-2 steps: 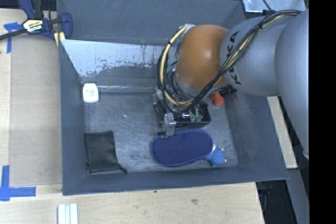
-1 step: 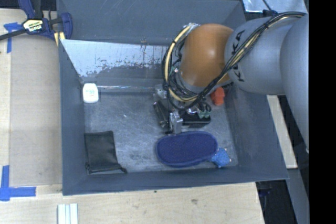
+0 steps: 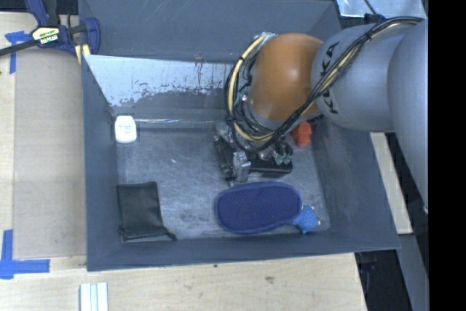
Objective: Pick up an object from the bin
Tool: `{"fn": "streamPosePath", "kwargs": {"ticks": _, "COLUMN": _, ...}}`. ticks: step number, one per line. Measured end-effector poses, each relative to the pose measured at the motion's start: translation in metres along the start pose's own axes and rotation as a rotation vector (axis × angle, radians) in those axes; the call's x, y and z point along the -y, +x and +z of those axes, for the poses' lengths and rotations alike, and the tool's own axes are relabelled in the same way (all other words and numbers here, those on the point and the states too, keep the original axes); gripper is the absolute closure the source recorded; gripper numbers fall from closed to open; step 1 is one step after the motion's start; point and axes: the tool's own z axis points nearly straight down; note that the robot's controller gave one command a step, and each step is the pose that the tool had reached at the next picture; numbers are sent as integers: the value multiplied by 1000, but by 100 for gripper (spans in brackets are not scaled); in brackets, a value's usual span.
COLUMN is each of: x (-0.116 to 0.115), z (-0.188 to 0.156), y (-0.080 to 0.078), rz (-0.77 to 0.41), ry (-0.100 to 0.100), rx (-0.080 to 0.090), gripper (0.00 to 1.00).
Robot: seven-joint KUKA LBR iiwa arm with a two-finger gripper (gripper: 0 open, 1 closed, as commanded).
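Camera view: tool [image 3: 238, 167] hangs just beside the blue oval pad [image 3: 256, 207] by the bin's [image 3: 218, 250] near wall; apart or together, I cannot tell. Closing off-centre could push the pad away.

Red-orange thing [image 3: 302, 133], right of centre: mostly hidden behind the arm [image 3: 364, 84], kind not readable. Small light-blue thing [image 3: 308, 220], lower right of the bin [image 3: 102, 229] floor, partly tucked behind the dark blue oval pad [image 3: 256, 207]; shape unclear. Print on the small white item [image 3: 125, 130], left of centre, too small to read; arm runs out of view at the right.
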Motion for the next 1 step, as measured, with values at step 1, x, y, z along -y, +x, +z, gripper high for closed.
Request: {"fn": "streamPosePath", "kwargs": {"ticks": 1, "x": -6, "z": -92, "y": -1, "rz": -40, "ry": 4, "rx": 4, "gripper": 100}}
